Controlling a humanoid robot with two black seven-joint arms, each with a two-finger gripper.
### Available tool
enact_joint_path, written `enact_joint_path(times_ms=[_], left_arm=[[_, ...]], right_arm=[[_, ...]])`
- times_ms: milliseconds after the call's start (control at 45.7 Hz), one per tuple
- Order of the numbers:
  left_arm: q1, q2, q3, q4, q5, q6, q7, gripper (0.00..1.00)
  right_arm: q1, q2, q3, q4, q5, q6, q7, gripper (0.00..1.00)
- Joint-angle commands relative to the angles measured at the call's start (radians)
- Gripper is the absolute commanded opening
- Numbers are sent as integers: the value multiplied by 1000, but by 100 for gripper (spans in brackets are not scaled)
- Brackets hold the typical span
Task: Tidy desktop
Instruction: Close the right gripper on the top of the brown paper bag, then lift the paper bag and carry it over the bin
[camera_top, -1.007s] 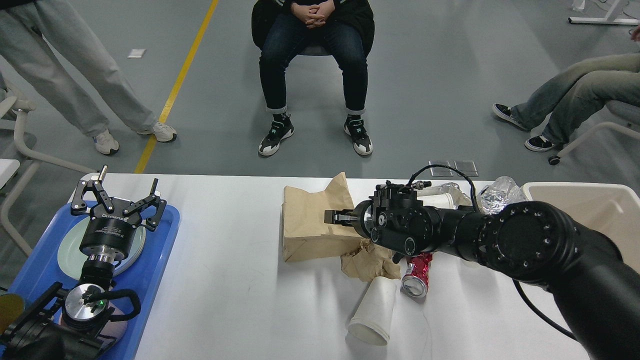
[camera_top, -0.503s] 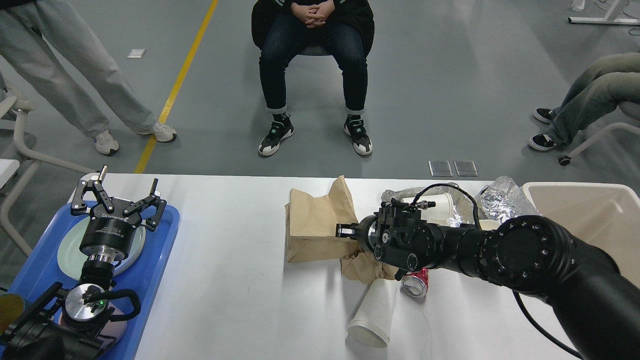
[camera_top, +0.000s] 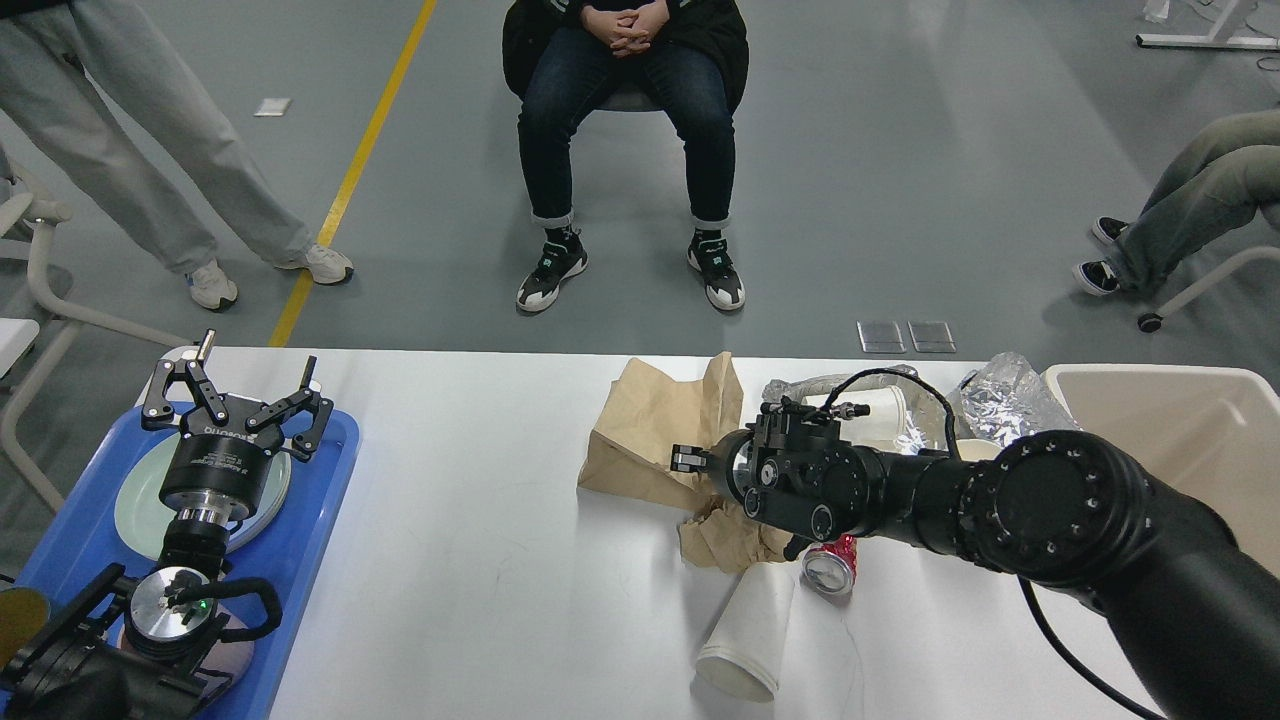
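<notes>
Two grippers are in view. The right gripper (camera_top: 688, 458) reaches in from the right, its fingers drawn close together on the crumpled brown paper bag (camera_top: 655, 425), pinching its near right part; the bag is tilted, its right side lifted off the desktop (camera_top: 460, 560) while its left lower edge rests on that white surface. The desktop lies directly beneath the gripper and spreads wide to either side, with a broad bare stretch to the left.

Just under the right wrist sits a wad of crumpled brown paper (camera_top: 725, 535). Touching its near side lies a white paper cup (camera_top: 748, 630), tipped over with its open mouth toward the camera. Just beside the cup, partly hidden by the arm, is a crushed red can (camera_top: 830, 568) on its side. Behind the arm, another white paper cup (camera_top: 880, 410) and a clump of crinkled foil (camera_top: 1005, 395) lie near the desktop's far right edge.

At the right stands a beige bin (camera_top: 1190, 400); the part of its inside that shows holds nothing I can make out, and the arm covers the rest.

Far to the left, the left gripper (camera_top: 235, 395) hangs with its fingers spread wide, holding nothing, over a blue tray (camera_top: 300, 540). A pale round plate (camera_top: 140, 500) rests in the tray beneath it.
</notes>
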Motion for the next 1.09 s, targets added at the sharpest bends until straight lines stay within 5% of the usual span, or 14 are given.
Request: enact_joint_path(times_ms=[0, 481, 810, 1072], left_arm=[[0, 0, 0, 0, 0, 0, 0, 96], [0, 0, 0, 0, 0, 0, 0, 96], [0, 0, 0, 0, 0, 0, 0, 96], [0, 0, -1, 0, 0, 0, 0, 96]], right_arm=[[1, 0, 9, 1, 3, 0, -1, 0], [247, -101, 39, 202, 110, 104, -1, 0], [774, -288, -177, 686, 238, 189, -18, 0], [1170, -390, -404, 917, 259, 504, -12, 0]])
